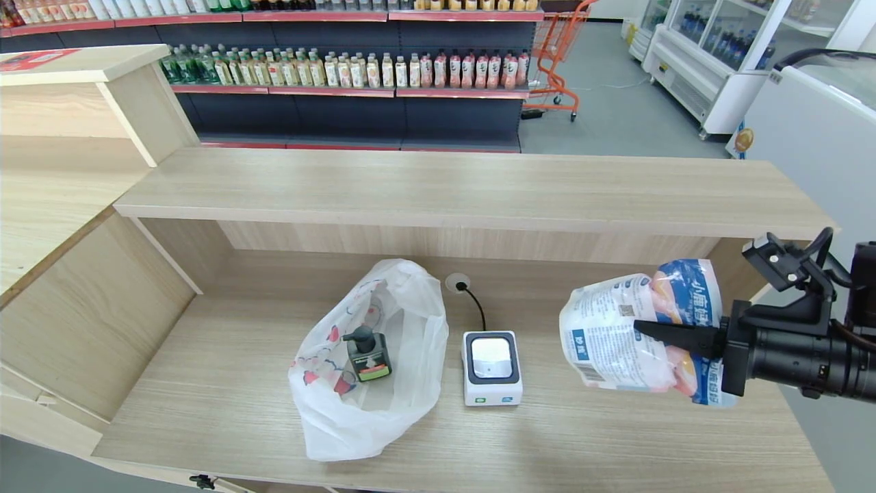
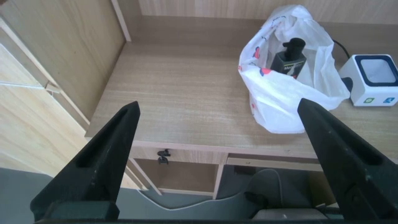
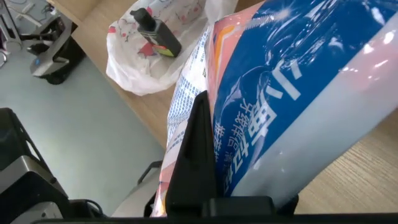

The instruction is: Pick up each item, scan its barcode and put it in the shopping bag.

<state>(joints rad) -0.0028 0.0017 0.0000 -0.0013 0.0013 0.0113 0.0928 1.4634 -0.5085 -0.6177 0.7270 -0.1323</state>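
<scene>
The packet [image 1: 609, 322] is clamped in the right gripper [image 1: 658, 340] at 3 o'clock from the scanner [image 1: 492, 367]; the bag [image 1: 404, 301] is set at 9 o'clock. The left gripper [image 2: 219, 107] is spread wide, empty.

My right arm stretched in level from my right side, its end effector [image 1: 647, 330] clamped on the packet [image 1: 606, 342] — held up in the air. My left end effector [image 2: 217, 118] pointed forward and down — fingers [image 2: 115, 143] spread wide.
</scene>
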